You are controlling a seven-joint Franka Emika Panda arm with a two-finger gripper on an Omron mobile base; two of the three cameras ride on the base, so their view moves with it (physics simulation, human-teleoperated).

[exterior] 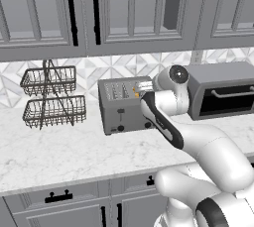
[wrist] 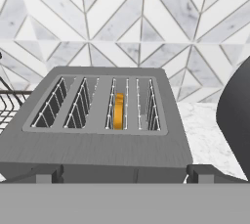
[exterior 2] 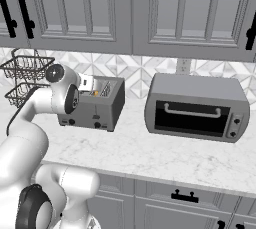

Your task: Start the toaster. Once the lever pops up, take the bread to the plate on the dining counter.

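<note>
Bread (wrist: 118, 111) in toaster (wrist: 97, 140) slot, beyond spread fingers (wrist: 48, 174).

The arm hides the right part of the toaster (exterior: 121, 106). The bread (wrist: 118, 111) sits deep in its slot, mostly hidden. At 3 o'clock, the toaster oven (wrist: 237, 120) is cut off.

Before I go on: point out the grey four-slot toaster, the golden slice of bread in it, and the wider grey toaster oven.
Boxy grey metal four-slot toaster (wrist: 97, 142), hand view: front top edge.
Golden-tan slice of bread (wrist: 118, 111), hand view: its top edge in the third slot.
Wide grey toaster oven with glass door (exterior 2: 186, 115), right base view: door glass.
</note>
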